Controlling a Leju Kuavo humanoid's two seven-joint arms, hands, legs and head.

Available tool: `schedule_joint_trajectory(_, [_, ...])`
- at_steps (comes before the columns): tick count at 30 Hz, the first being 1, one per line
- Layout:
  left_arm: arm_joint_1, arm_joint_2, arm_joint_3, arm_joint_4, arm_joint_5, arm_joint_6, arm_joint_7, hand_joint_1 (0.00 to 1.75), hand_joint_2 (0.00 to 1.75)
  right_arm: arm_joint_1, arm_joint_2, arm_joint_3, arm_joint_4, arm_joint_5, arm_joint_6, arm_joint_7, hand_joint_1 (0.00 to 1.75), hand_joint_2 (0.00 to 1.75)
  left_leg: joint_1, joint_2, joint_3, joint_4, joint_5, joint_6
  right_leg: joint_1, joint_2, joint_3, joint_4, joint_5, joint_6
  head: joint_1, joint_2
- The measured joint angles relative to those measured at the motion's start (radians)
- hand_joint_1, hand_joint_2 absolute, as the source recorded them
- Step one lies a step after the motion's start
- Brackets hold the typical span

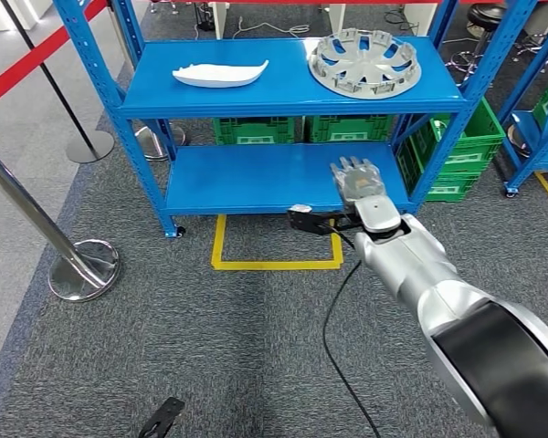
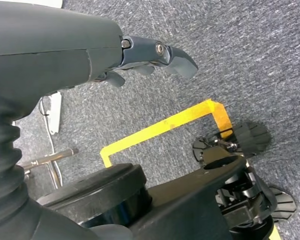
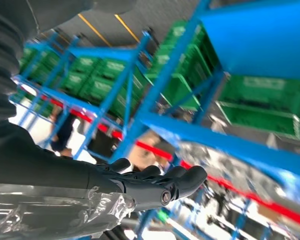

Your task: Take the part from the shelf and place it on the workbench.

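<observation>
- Grey carpet carries a blue shelf rack (image 1: pixel 285 91) with green crates (image 1: pixel 258 130) under it and a yellow floor marking (image 1: pixel 278 263) in front.
- Wheel cover (image 1: pixel 365 62), judged the part to fetch, lies flat on the top shelf at its right end, untouched; a white panel (image 1: pixel 219 73) lies well apart on the same shelf.
- Right hand (image 1: pixel 357 180) is raised toward the rack, below the top shelf, fingers extended and slightly apart, holding nothing; apparently a reach not yet completed.
- Left hand (image 2: pixel 156 55) hangs over the carpet, fingers loosely extended, empty.
- Workbench location cannot be told.
</observation>
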State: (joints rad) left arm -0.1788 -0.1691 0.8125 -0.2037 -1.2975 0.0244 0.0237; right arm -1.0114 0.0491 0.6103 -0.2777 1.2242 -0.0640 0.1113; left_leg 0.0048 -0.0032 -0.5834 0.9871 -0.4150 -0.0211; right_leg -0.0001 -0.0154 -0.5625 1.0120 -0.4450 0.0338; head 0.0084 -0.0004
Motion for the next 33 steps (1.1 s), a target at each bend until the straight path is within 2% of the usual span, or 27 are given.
schedule_joint_trajectory(8, [0.001, 0.003, 0.001, 0.0, -0.002, -0.002, 0.002, 0.0, 1.75, 0.055, -0.036, -0.032, 0.013, -0.004, -0.007, 0.024, 0.0, 1.75, 0.0, 0.0, 0.0, 0.0, 0.0, 0.0, 0.0, 0.0, 0.0, 0.0, 0.0, 0.0, 0.0, 0.0])
schedule_joint_trajectory(20, [0.005, 0.004, 0.002, 0.0, -0.004, -0.002, 0.003, 0.0, 1.75, 0.06, -0.037, -0.038, 0.013, -0.001, -0.037, 0.0, 0.0, 1.75, 0.0, 0.0, -0.001, 0.0, 0.0, 0.0, 0.0, 0.0, 0.0, 0.0, 0.0, 0.0, 0.0, 0.0])
schedule_joint_trajectory(26, [0.005, 0.005, 0.003, 0.0, -0.009, -0.003, 0.003, 0.0, 1.75, 0.042, -0.02, -0.042, 0.009, 0.028, -0.136, -0.015, 0.0, 1.75, 0.0, 0.0, -0.001, 0.0, 0.0, 0.0, 0.0, 0.0, 0.0, 0.001, 0.0, 0.0, 0.0, 0.0])
schedule_joint_trajectory(30, [0.006, 0.004, 0.004, 0.0, -0.012, -0.002, 0.004, 0.0, 1.75, 0.012, 0.002, -0.042, 0.008, 0.075, -0.202, 0.039, 0.0, 1.75, 0.0, 0.0, -0.001, 0.0, 0.001, 0.001, 0.0, -0.001, 0.0, 0.001, 0.0, 0.0, 0.0, 0.0])
schedule_joint_trajectory(33, [0.006, 0.003, 0.004, 0.0, -0.014, 0.0, 0.006, 0.0, 1.75, 0.006, 0.009, -0.042, 0.008, 0.092, -0.218, 0.079, 0.0, 1.75, 0.0, 0.0, -0.001, 0.0, 0.001, 0.001, 0.0, -0.001, 0.0, 0.001, 0.0, 0.0, 0.0, 0.0])
